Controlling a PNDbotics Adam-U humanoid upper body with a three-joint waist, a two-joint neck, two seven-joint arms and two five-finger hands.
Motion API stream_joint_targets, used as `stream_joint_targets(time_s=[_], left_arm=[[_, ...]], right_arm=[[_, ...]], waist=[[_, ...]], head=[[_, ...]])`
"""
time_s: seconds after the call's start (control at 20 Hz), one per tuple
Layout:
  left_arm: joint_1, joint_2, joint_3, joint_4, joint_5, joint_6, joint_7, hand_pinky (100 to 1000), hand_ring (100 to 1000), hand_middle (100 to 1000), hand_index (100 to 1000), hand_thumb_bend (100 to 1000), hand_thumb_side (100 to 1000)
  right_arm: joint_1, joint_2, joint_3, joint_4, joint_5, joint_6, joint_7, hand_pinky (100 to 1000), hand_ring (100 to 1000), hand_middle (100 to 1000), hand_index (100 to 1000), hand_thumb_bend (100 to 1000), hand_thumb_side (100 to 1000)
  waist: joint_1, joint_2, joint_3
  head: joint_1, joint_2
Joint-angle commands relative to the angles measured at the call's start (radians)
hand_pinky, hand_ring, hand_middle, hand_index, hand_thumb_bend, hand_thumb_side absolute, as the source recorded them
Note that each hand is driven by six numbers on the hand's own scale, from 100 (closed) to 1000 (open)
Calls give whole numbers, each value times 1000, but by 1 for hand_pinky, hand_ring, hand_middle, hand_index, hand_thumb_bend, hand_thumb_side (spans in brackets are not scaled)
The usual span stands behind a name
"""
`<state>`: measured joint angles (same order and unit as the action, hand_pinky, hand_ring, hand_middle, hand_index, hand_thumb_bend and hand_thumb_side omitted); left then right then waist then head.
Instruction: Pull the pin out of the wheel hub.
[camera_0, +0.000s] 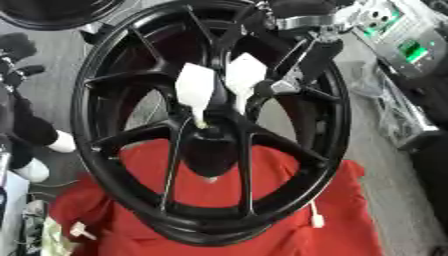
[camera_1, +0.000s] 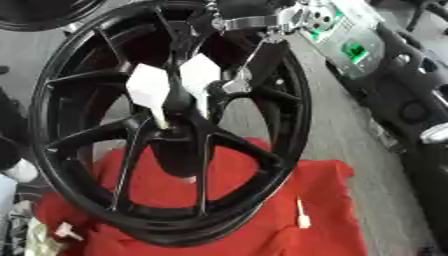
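Red cloth (camera_0: 280, 200) lies below; right hand (camera_0: 229, 82) is open by the pin (camera_0: 200, 119) above the wheel hub (camera_0: 210, 137): pull straight out along the pin.

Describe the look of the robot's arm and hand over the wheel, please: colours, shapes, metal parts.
The right arm is black, with a silver metal ring around it near the view's top. The right hand is black as well and has silver metal parts.

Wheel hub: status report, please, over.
Right hand open by pin at wheel hub. Pin not yet out. Spokes crowd the fingers.
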<state>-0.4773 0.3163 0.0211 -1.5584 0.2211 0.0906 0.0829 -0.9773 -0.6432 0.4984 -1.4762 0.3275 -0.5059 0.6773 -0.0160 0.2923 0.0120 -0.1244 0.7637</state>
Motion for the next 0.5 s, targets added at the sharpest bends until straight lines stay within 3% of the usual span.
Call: stream_joint_targets(time_s=[0.05,0.5], left_arm=[[-18,17,-1,-16,1,2,-1,721,816,660,709,149,841],[-18,19,-4,-13,-1,3,-5,722,816,660,708,148,842]], right_arm=[[-26,-10,-7,7,11,-244,230,946,836,757,905,294,447],[-30,-6,10,25,3,-253,230,944,825,700,867,214,408]], waist=[[0,-14,0],[0,-13,-1]], head=[[-1,-5],[-3,-4]])
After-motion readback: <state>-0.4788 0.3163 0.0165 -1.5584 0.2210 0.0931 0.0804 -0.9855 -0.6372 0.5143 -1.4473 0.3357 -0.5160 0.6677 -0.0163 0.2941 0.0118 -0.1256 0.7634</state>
